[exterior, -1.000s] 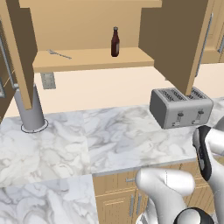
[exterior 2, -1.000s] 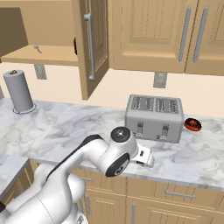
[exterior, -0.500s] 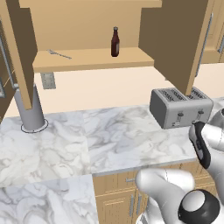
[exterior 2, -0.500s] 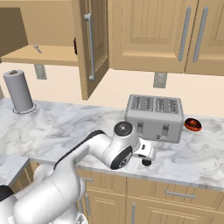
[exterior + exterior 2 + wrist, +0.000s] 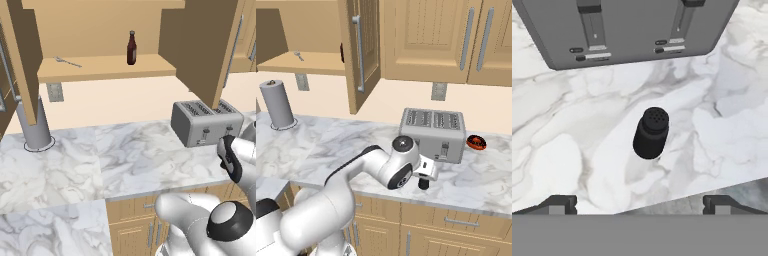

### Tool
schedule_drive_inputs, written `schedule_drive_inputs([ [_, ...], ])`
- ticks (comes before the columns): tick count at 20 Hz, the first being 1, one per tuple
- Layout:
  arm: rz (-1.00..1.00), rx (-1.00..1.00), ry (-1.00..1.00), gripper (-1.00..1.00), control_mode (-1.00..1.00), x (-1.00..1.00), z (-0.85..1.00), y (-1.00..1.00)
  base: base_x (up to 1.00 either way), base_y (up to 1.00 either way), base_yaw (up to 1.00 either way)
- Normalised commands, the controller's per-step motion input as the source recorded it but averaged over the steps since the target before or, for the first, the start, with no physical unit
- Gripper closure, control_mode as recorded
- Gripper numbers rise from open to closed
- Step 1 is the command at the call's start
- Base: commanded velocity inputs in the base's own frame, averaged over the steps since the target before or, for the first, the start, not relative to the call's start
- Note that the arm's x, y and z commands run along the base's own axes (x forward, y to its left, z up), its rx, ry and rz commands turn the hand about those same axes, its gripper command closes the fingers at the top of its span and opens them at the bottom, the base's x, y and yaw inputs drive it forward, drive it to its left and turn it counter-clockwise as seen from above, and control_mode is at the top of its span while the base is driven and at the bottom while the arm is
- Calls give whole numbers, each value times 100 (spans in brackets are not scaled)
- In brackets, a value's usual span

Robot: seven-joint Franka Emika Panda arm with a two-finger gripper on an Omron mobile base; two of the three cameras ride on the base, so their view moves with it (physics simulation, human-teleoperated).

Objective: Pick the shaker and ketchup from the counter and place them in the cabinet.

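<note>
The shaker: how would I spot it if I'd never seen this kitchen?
Find the grey toaster on the marble counter. Just in front of its lever side stands the shaker, alone on the stone. It is small, squat and black, with a holed, rounded top, unlike the tall red-brown bottle on the cabinet shelf.

No readable text, labels or numbers on anything

Kitchen, marble counter (image 5: 125, 160), toaster (image 5: 432, 134), wooden wall cabinet (image 5: 105, 67)
</note>
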Motion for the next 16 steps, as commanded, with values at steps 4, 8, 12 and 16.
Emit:
schedule_drive_inputs([
  [4, 2, 0, -2, -100, -100, 8, -4, -6, 0, 0, 0],
  [8, 4, 0, -7, -100, -100, 0, -9, 0, 0, 0, 0],
  [12, 4, -2, -9, -100, -100, 0, -16, 0, 0, 0, 0],
  [16, 1, -1, -3, -100, -100, 15, -13, 0, 0, 0, 0],
])
